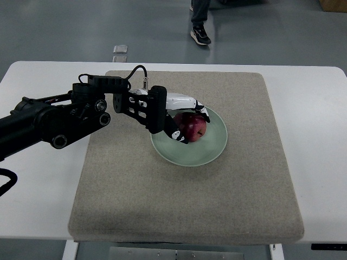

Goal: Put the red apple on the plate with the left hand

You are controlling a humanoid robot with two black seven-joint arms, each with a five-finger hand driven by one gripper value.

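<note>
Reaching in from the frame's left, the left hand curls its fingers around the apple over the plate at mat centre; a hasty release could roll it off. Beyond the tabletop, a person's shoe.

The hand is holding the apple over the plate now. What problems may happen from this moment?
1. The left hand has its fingers wrapped around the red apple; opening unevenly may nudge it, and it might roll off the shallow green plate.
2. The apple sits toward the plate's left-rear side, so pulling the hand back may drag it over the rim.
</note>
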